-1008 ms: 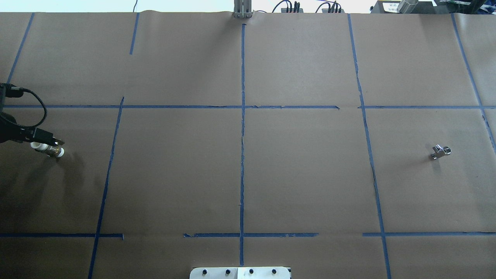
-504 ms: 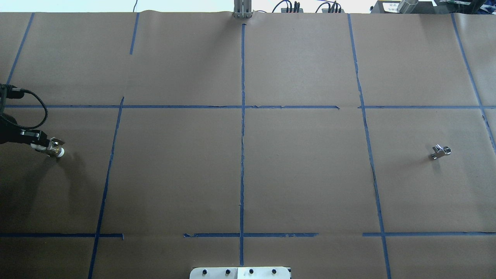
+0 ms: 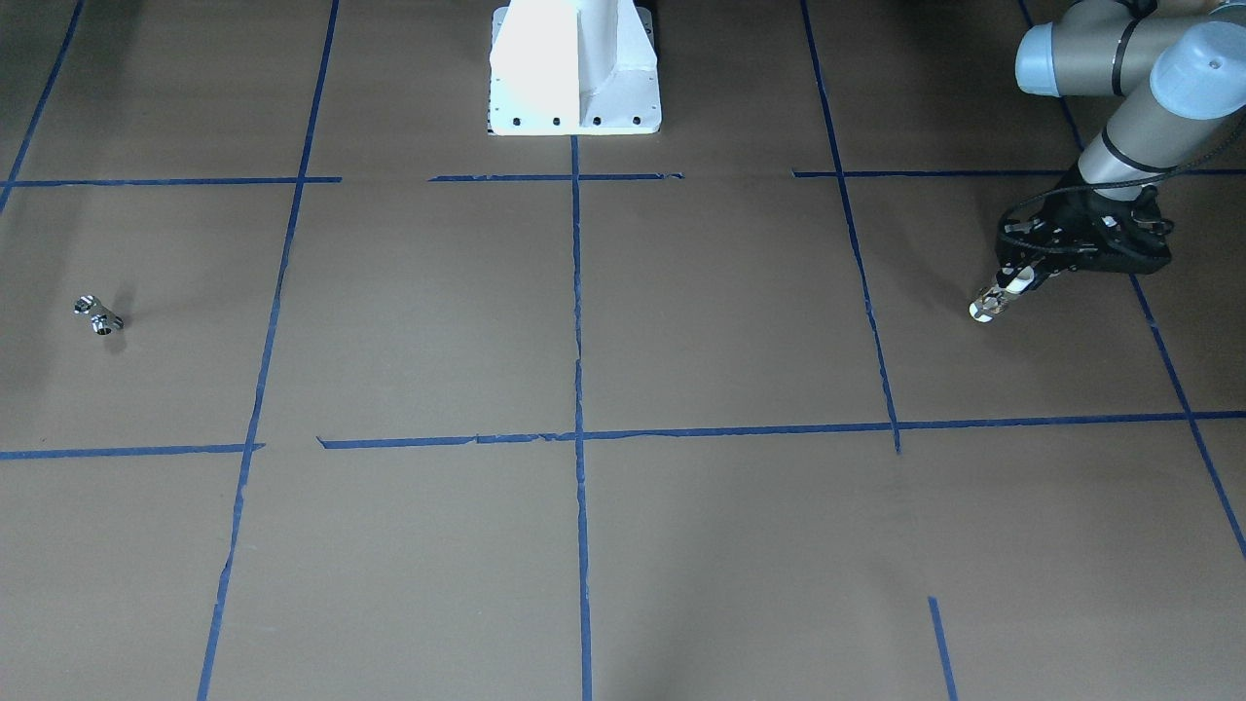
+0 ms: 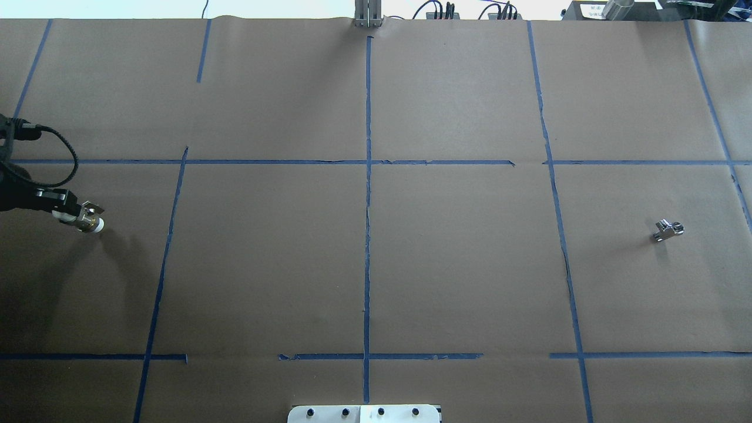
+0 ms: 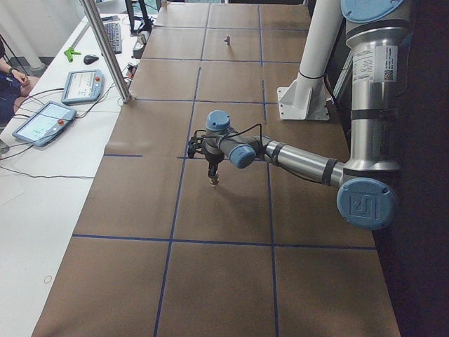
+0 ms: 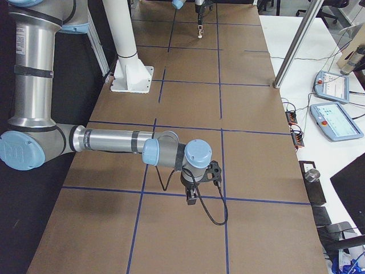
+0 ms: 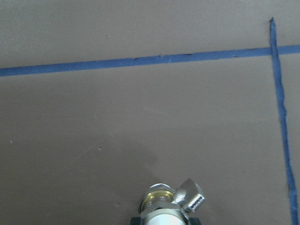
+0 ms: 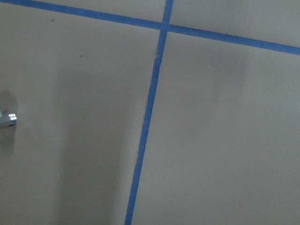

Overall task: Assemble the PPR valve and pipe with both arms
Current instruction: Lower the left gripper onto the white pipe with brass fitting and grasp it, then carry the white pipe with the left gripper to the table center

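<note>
The left claw [image 4: 79, 215] was clenched on the valve [image 4: 91, 223] at the desk's [image 4: 446, 264] left edge, so pickup looked done. The right claw [image 6: 193, 200], its state impossible to tell, hung near the pipe [image 4: 668, 230], which lay ungrasped at right. Grasping it and joining remained.

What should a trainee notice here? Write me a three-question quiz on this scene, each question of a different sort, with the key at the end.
1. Fill in: in the right wrist view, the pipe shows at the ___ edge of the picture.
2. Multiple choice: the left end effector grips A) the PPR valve; B) the pipe; C) nothing.
3. True or false: the pipe and the PPR valve are already joined.

Key: 1 left; 2 A; 3 false. The pipe lies alone on the table, far from the PPR valve.
</note>
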`<control>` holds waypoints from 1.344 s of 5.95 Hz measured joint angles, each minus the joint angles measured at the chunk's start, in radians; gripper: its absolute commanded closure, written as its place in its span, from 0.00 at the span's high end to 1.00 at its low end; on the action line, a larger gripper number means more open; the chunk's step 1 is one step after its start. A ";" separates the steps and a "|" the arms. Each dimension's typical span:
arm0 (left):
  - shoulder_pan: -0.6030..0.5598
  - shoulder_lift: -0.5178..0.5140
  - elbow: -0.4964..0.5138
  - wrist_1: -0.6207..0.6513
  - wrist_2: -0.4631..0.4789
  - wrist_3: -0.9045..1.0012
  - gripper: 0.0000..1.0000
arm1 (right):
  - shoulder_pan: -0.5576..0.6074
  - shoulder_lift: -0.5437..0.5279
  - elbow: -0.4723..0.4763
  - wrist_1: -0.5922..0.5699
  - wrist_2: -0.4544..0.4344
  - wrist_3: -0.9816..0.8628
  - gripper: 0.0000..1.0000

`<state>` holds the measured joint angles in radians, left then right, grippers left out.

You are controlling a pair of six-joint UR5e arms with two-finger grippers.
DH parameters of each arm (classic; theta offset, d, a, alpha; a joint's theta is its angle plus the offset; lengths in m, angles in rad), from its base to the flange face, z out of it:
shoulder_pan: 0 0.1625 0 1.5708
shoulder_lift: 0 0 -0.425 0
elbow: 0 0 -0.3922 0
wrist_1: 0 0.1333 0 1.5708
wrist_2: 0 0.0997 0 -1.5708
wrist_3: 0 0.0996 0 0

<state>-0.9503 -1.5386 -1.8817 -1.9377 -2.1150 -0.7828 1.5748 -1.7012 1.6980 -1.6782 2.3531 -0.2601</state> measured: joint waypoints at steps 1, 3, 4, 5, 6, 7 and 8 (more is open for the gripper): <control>0.000 -0.089 -0.035 0.128 0.000 -0.002 0.00 | 0.000 0.000 0.000 0.000 0.000 0.001 1.00; 0.018 -0.313 -0.054 0.364 -0.001 -0.033 0.00 | -0.001 0.000 0.002 0.000 0.000 0.001 1.00; 0.069 -0.404 -0.047 0.428 0.001 -0.111 0.00 | -0.002 0.000 0.003 0.000 0.000 0.001 1.00; 0.141 -0.494 -0.030 0.458 0.013 -0.224 0.00 | -0.002 0.000 0.003 0.000 0.000 0.001 1.00; 0.199 -0.583 0.002 0.465 0.032 -0.320 0.00 | -0.004 0.000 0.003 0.000 0.000 0.002 1.00; 0.256 -0.681 0.053 0.467 0.061 -0.405 0.00 | -0.005 0.000 0.002 0.000 0.000 0.004 1.00; 0.301 -0.774 0.121 0.468 0.089 -0.466 0.00 | -0.006 0.000 0.000 -0.001 0.000 0.005 1.00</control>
<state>-0.6492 -2.3124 -1.7603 -1.4698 -2.0258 -1.2489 1.5686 -1.7012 1.6975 -1.6789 2.3527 -0.2552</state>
